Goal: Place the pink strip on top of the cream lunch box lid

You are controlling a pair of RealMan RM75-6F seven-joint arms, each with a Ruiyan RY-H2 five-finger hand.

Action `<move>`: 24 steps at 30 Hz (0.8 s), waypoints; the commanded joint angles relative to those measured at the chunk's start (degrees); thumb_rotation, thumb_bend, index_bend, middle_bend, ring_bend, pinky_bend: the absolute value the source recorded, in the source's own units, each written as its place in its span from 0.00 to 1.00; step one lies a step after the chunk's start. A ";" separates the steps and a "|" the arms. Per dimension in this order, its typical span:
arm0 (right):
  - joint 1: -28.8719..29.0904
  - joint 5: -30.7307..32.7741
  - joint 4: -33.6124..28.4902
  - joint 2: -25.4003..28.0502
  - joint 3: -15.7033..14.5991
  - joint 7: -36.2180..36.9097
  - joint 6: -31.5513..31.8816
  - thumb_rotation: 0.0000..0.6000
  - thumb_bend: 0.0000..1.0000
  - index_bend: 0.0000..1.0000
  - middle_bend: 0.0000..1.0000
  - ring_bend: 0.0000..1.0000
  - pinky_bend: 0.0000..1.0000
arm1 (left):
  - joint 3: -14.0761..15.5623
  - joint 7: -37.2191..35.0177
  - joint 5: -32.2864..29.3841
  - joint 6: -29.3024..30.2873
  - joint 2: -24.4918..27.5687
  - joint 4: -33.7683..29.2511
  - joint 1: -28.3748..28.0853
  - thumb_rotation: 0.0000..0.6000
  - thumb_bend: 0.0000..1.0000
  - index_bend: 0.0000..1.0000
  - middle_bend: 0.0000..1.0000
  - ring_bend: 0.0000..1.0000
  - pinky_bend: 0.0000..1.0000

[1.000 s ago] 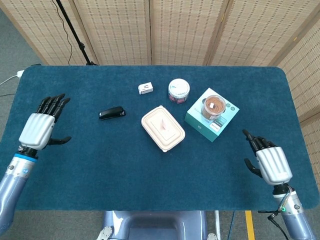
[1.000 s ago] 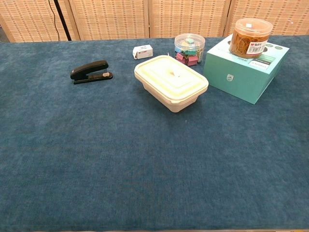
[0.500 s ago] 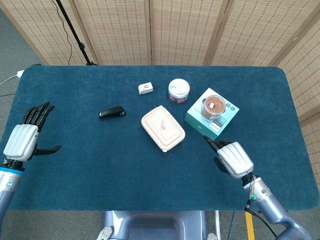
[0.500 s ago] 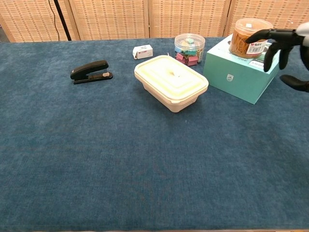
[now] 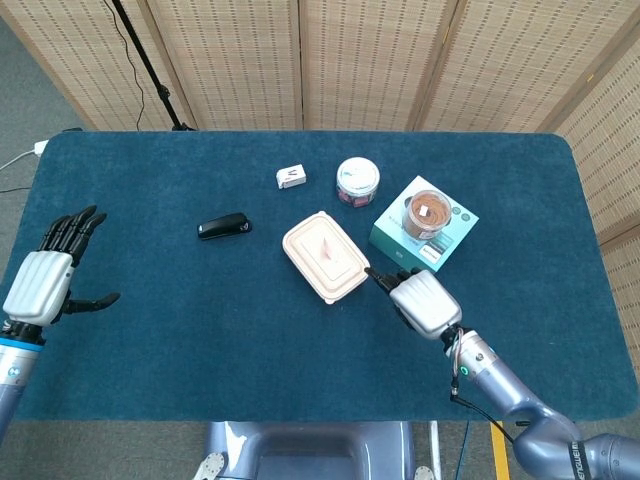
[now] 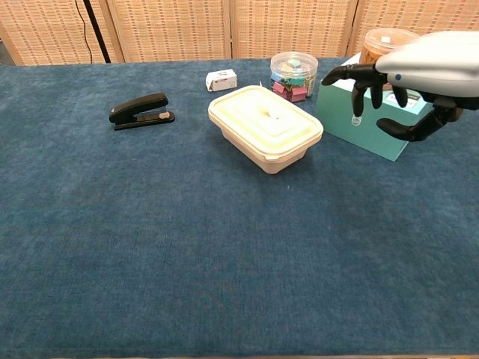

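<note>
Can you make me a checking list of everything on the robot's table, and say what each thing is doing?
Surface: blue cloth table, flat.
Job's things: cream lunch box in the middle, lid on; pink strip lies on the lid.
Clutter: black stapler, small white box, clear jar of coloured clips, teal box with an orange jar on top.
Hands: right hand open, fingers beside the lunch box; left hand open at the table's left edge.
Cables: black cable on a stand behind the table; white one on the floor.
Surroundings: woven screens.
</note>
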 commanded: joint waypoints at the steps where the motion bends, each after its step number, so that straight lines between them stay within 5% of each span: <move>1: 1.90 2.05 1.16 -0.90 0.11 -3.67 -0.68 1.00 0.58 0.00 0.34 0.37 0.44 | -0.30 0.17 0.00 -0.34 -0.11 0.07 0.11 1.00 0.00 0.00 0.00 0.00 0.00; 3: 2.48 3.09 1.26 -1.05 0.06 -4.80 -0.93 1.00 0.57 0.00 0.32 0.33 0.32 | -0.46 0.28 -0.04 -0.62 -0.20 0.07 0.16 1.00 0.00 0.00 0.00 0.00 0.00; 5: 3.16 4.09 1.15 -1.02 0.09 -6.60 -0.80 1.00 0.57 0.00 0.20 0.18 0.10 | -0.68 0.49 -0.11 -0.87 -0.29 0.07 0.23 1.00 0.00 0.00 0.00 0.00 0.00; 7: 3.39 4.51 0.88 -0.99 0.06 -7.55 -0.36 1.00 0.57 0.00 0.09 0.05 0.03 | -0.82 0.66 -0.14 -0.98 -0.34 0.07 0.30 1.00 0.00 0.00 0.00 0.00 0.00; 10: 3.58 4.74 0.22 -0.88 -0.29 -9.36 1.00 1.00 0.57 0.00 0.00 0.00 0.00 | -1.09 0.88 -0.22 -1.28 -0.41 0.03 0.44 1.00 0.00 0.00 0.00 0.00 0.00; 24: 7.20 7.65 2.57 -3.34 -1.00 -16.53 2.18 1.00 0.61 0.01 0.00 0.00 0.00 | -1.70 1.69 0.73 -2.21 -0.70 -0.23 1.11 1.00 0.00 0.00 0.00 0.00 0.00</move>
